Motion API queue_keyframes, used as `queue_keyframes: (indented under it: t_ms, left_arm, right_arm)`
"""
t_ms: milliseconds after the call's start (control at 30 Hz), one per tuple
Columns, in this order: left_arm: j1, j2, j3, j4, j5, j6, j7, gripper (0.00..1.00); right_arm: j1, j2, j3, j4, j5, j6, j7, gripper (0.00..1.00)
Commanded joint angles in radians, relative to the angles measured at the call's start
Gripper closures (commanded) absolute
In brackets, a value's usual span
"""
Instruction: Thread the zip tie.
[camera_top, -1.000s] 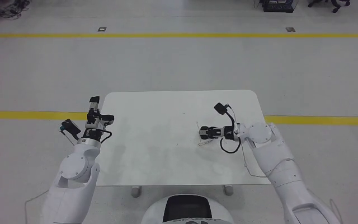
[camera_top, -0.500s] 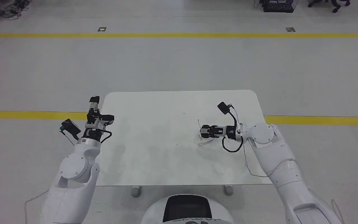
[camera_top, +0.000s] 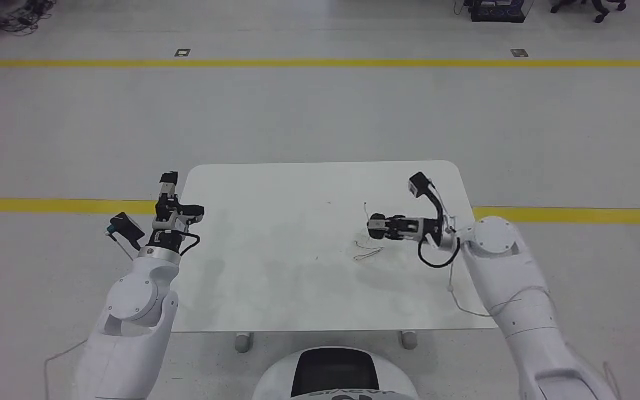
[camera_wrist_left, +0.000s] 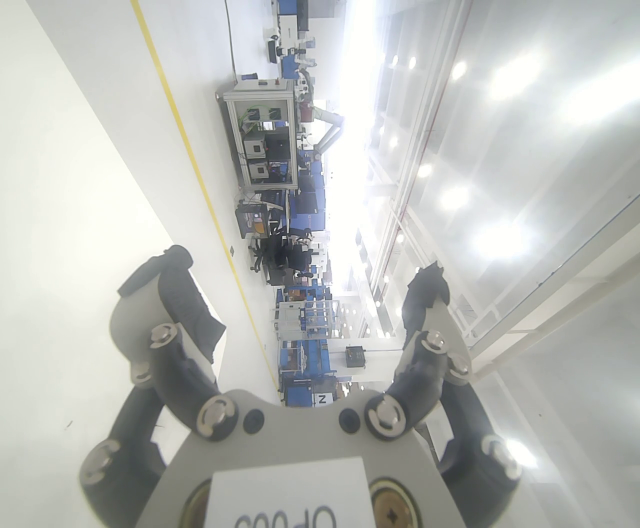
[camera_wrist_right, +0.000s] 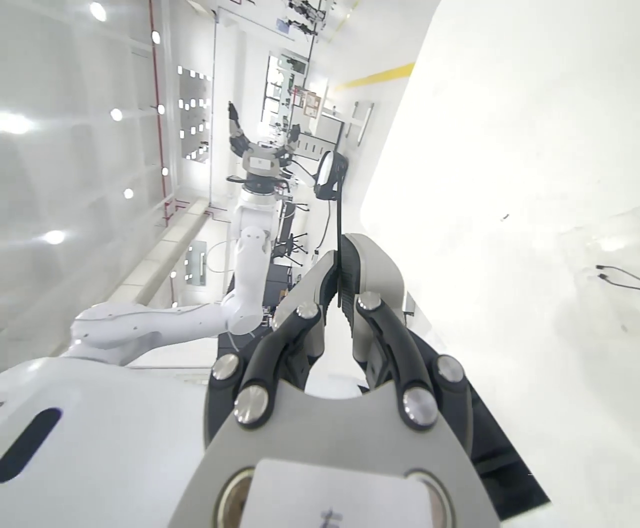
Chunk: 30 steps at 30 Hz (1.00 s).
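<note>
A thin black zip tie (camera_wrist_right: 340, 210) is pinched between the fingers of my right gripper (camera_wrist_right: 343, 250), which is shut on it. The strip sticks straight out past the fingertips. From above, the right gripper (camera_top: 372, 226) hovers over the right half of the white table (camera_top: 290, 290), with the zip tie (camera_top: 366, 209) showing as a faint line beside it. My left gripper (camera_top: 176, 214) is at the table's left edge, far from the tie. In its own view the left gripper (camera_wrist_left: 300, 295) is open, pointing off into the room, with nothing between its fingers.
A second thin strand (camera_top: 366, 250) lies on the table just in front of the right gripper, also seen as a dark wire-like piece (camera_wrist_right: 617, 277). The left arm's gripper (camera_wrist_right: 260, 150) shows far off in the right wrist view.
My right gripper has lifted and moved right and toward the table's far edge, taking the zip tie with it. The left arm has stayed still.
</note>
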Motion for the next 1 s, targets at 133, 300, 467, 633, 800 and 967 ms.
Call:
queue_keyframes:
  t_ms: [133, 300, 467, 633, 800, 967]
  left_arm:
    - [0.000, 0.000, 0.000, 0.000, 0.000, 0.000, 0.000, 0.00]
    - [0.000, 0.000, 0.000, 0.000, 0.000, 0.000, 0.000, 0.00]
    - [0.000, 0.000, 0.000, 0.000, 0.000, 0.000, 0.000, 0.00]
    - [0.000, 0.000, 0.000, 0.000, 0.000, 0.000, 0.000, 0.00]
    - [0.000, 0.000, 0.000, 0.000, 0.000, 0.000, 0.000, 0.00]
    - [0.000, 0.000, 0.000, 0.000, 0.000, 0.000, 0.000, 0.00]
  right_arm:
    - [0.041, -0.010, 0.036, 0.097, 0.078, 0.000, 0.111, 1.00]
    - [0.048, -0.011, 0.034, 0.126, 0.126, 0.000, 0.111, 1.00]
    - [0.048, 0.007, 0.004, 0.115, 0.129, 0.000, 0.111, 1.00]
    - [0.044, 0.028, -0.019, 0.095, 0.140, 0.000, 0.111, 1.00]
    - [0.044, 0.028, -0.019, 0.095, 0.140, 0.000, 0.111, 1.00]
    - [0.044, 0.028, -0.019, 0.095, 0.140, 0.000, 0.111, 1.00]
